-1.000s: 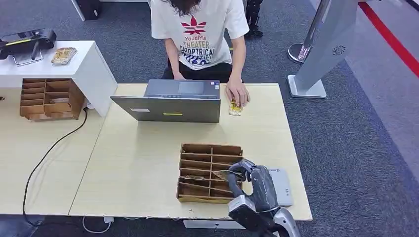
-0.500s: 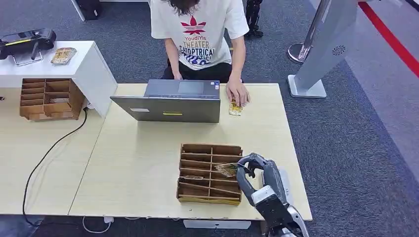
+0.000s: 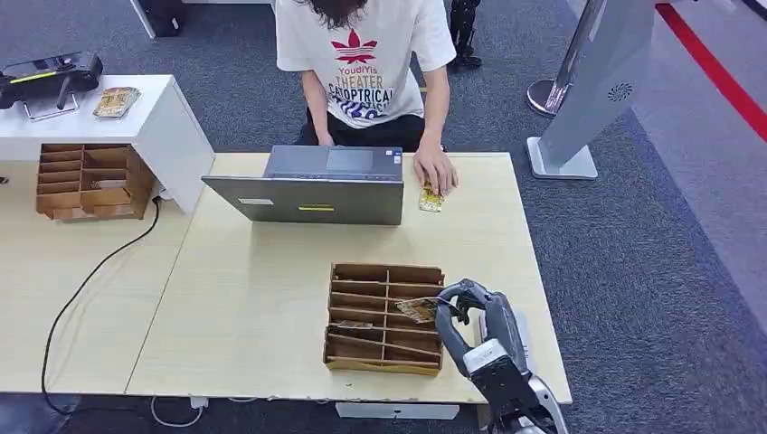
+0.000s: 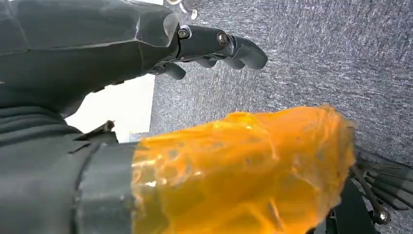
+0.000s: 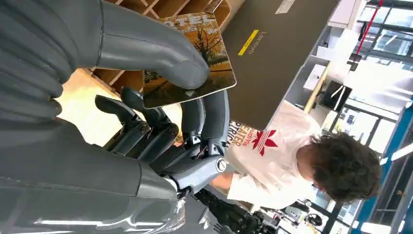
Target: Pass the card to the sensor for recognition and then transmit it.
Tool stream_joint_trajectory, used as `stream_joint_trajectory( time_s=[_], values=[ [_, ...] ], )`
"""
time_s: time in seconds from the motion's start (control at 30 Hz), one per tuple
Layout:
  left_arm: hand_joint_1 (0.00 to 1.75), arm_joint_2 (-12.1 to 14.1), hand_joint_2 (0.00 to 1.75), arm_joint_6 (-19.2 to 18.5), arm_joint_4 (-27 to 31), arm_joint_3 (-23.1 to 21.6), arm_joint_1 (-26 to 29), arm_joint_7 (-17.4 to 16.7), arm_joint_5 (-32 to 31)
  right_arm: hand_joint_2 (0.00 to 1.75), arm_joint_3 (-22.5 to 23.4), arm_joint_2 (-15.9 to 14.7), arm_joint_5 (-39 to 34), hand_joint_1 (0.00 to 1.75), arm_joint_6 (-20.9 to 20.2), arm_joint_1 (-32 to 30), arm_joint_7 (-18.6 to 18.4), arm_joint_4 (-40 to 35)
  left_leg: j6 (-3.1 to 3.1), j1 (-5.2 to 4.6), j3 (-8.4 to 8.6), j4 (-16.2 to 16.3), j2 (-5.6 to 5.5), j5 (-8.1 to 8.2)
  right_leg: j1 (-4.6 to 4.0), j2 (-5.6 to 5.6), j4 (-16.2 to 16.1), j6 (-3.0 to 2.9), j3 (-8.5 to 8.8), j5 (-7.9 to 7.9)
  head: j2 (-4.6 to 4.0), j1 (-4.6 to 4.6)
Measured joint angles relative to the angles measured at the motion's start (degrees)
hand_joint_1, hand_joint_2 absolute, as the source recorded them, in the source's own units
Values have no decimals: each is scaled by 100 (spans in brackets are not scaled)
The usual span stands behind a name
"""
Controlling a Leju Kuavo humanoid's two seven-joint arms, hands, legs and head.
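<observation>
My right hand hovers over the right end of the wooden slotted organizer near the table's front edge. It pinches a card that sticks out to the left above the slots. In the right wrist view the thumb presses this card, printed with an orange autumn picture, against the fingers. A flat grey sensor pad lies on the table just right of the organizer, partly under my forearm. My left hand hangs over grey carpet, its fingers apart and holding nothing.
A person sits behind an open laptop at the table's far side, one hand resting on a second card. Another wooden organizer and a white cabinet stand at the left. A cable runs across the left table.
My right hand has lifted the card out of the organizer and shifted slightly right and up; over the last half second it has barely moved. The person has stayed put.
</observation>
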State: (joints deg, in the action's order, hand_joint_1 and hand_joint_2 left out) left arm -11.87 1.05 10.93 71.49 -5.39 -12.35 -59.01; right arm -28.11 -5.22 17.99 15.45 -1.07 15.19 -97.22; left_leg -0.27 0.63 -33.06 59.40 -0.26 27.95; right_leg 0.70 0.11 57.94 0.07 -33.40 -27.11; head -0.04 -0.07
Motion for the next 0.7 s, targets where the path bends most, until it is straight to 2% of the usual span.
stream_joint_trajectory(
  time_s=[0.37, 0.7],
  values=[
    [0, 0, 0, -2, 0, 0, 0, 0, -13, 175, 6, 11, 2, 175, 11, 6, 17, 2, 0, 0, -1, 0, 0, 0, 0, 0, 0, 0, 0, 0, 0, 0],
    [0, 0, 0, -55, 0, 0, -3, 0, -131, 175, 79, 153, 184, 175, 271, 358, 96, 37, 0, 0, 0, 0, 2, -1, 0, 3, 1, -2, 0, 2, 0, 0]
  ],
)
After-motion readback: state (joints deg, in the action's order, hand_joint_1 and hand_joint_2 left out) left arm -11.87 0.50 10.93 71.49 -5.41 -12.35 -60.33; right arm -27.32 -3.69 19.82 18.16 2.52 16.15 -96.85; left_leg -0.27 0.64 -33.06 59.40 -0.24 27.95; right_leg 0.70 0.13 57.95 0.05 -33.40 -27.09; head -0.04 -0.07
